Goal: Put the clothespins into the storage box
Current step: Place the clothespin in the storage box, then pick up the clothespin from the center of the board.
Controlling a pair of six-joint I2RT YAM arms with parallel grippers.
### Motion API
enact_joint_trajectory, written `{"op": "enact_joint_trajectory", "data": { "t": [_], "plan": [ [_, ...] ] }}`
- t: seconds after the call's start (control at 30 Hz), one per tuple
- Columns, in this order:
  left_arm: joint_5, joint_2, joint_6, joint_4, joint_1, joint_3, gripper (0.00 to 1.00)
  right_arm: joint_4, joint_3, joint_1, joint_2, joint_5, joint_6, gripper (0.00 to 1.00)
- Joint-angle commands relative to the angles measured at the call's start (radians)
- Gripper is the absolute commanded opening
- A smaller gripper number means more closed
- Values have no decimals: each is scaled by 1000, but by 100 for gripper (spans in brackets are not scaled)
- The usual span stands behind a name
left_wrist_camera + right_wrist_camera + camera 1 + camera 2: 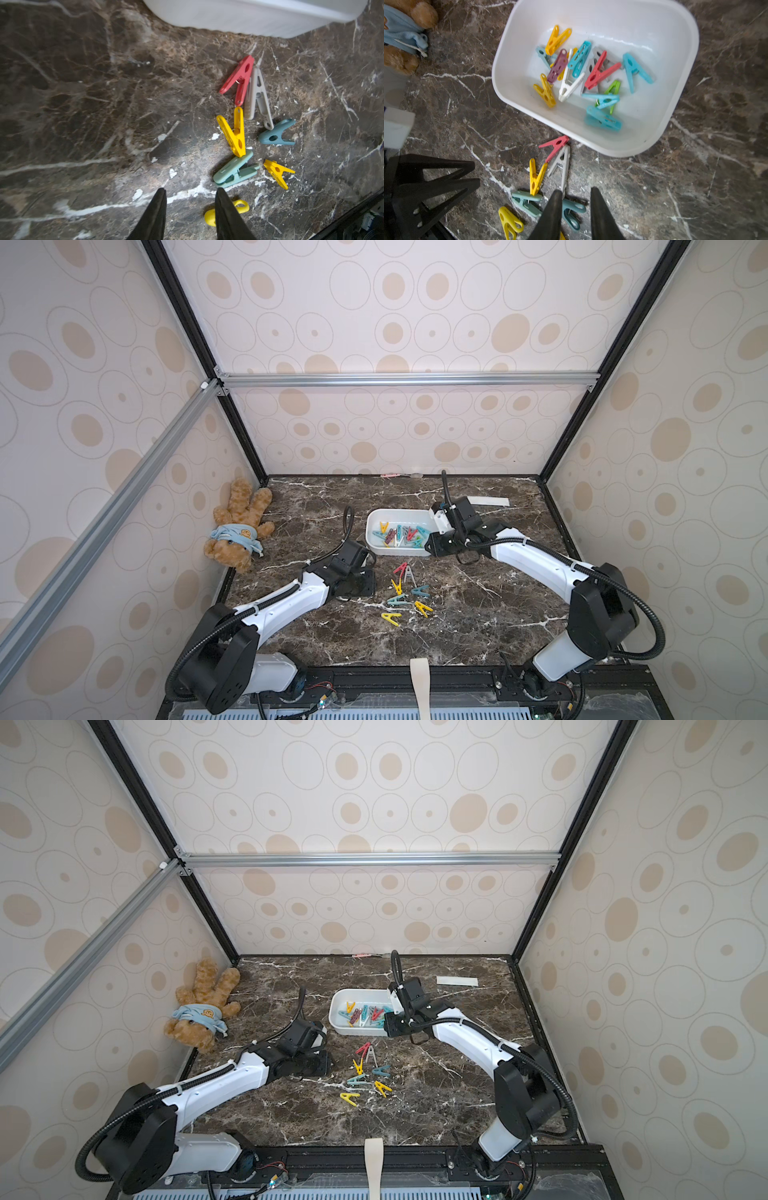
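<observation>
- While both arms reach in over the dark marble worktop [478, 626], the left jaws stand partly open, with a clear gap between the black fingers [154, 218] and nothing in it.
- Just ahead of the left jaws lies a pale teal clothespin [234, 170], the nearest of seven loose pegs on the worktop.
- A yellow clothespin [241, 205] is partly hidden behind one finger of the left jaws; I cannot tell whether they touch.
- Farther out from the left jaws, a long yellow peg [234, 133] has its tip against the pale teal one, with a short yellow peg [277, 171] and a dark teal peg [276, 135] to the side.
- Beyond these, a red peg [239, 80] and a grey peg [258, 93] lie touching, side by side.
- The white storage box [249, 16] sits past the red and grey pair, farthest from the left jaws.
- The right jaws are also parted, and nothing sits between their fingers [600, 214].
- One finger of the right jaws overlaps the dark teal peg in the wrist view; contact cannot be told.
- In both top views the right jaws appear beside the near corner of the storage box [374, 531].
- Ahead of the right jaws, the box holds a pile of clothespins [591, 72] in yellow, purple, white, blue, red, grey and green.
- A teddy bear [237, 526] lies well apart, out past the left jaws.
</observation>
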Motion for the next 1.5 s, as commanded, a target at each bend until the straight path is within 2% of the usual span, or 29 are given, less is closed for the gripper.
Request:
{"op": "enact_joint_trajectory", "data": {
  "t": [0.0,0.1,0.43,1.1,1.47],
  "plan": [
    [-53,33,-67,49,-53,49,39,60,-90,22,-92,25,58,26],
    [-58,57,-137,121,-71,44,41,83,-162,26,-131,25,78,26],
    [-94,239,-158,64,-110,173,40,126,-232,26,-154,9,75,26],
    [-146,363,-210,54,-118,208,33,186,-293,23,-137,-15,38,26],
    [-155,373,-199,26,-119,214,14,188,-292,23,-138,-22,38,26]
  ]
}}
